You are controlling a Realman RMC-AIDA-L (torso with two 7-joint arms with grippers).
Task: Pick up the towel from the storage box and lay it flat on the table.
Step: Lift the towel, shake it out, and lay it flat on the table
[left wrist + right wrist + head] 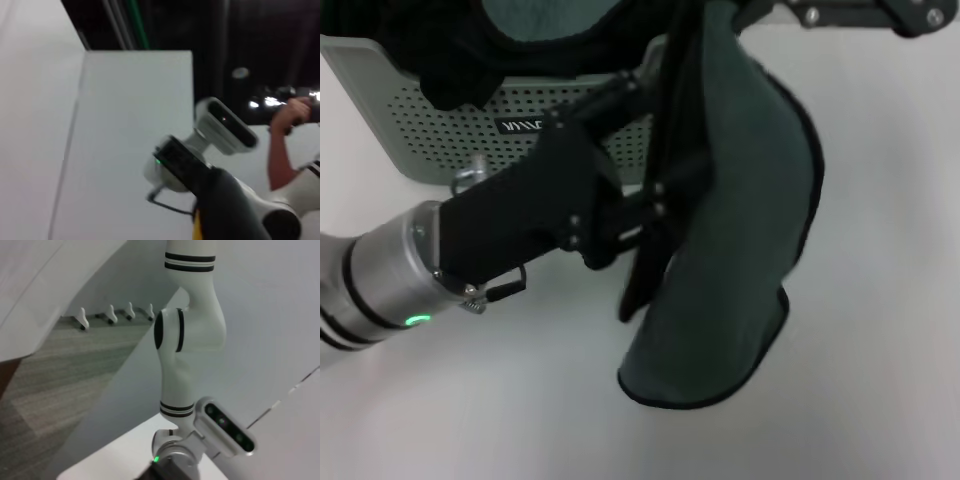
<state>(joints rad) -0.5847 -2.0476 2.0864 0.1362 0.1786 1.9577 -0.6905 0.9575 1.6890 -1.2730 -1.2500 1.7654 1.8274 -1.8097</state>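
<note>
The towel (740,230), dark grey-green with thin black edging, hangs in a long fold in front of the storage box (430,120). Its lower end is down near the table (880,350); whether it touches I cannot tell. My left gripper (653,203) reaches in from the left and is open at the towel's near edge about halfway up. At the top of the head view my right gripper (790,12) holds the towel's upper end, mostly cut off by the frame. The left wrist view shows the towel (227,200) with a sliver of its yellow face.
A black cloth (430,50) drapes over the box's front rim, and a paler teal cloth (550,20) lies inside. A person (285,150) stands beyond the table in the left wrist view. White tabletop stretches right of and in front of the towel.
</note>
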